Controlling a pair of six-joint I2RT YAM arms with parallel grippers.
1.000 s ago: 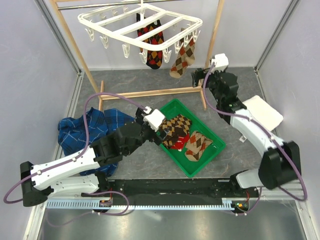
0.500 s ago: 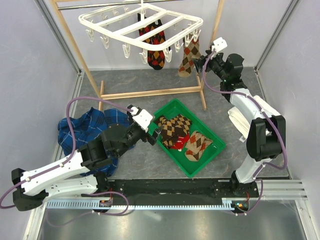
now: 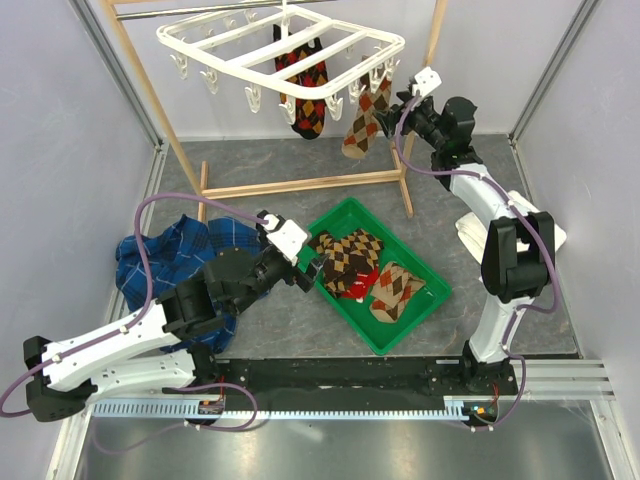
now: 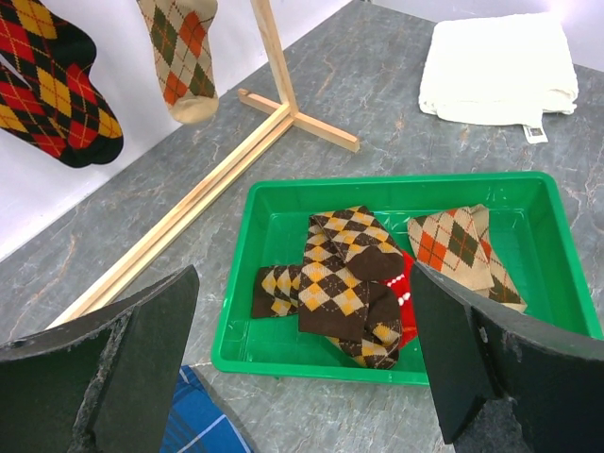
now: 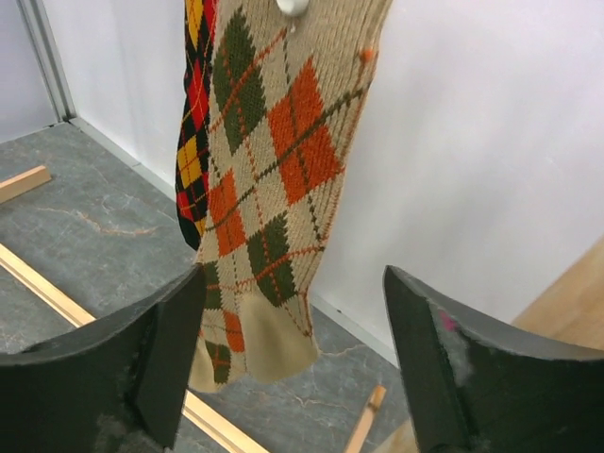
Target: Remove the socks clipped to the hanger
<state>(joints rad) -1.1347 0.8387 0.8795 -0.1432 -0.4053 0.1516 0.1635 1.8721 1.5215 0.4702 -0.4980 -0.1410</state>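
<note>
R gripper (image 5: 294,351) wide open, empty, facing tan argyle sock (image 5: 274,189) on hanger (image 3: 215,58); next: close in, pinch, let go.

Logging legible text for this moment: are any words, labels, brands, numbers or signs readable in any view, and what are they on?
No text can be read in any view.
Small tag at the edge of the white folded cloth: print too small to read.
Socks in the green tray and the hanging sock: argyle pattern only, no lettering visible.
</note>
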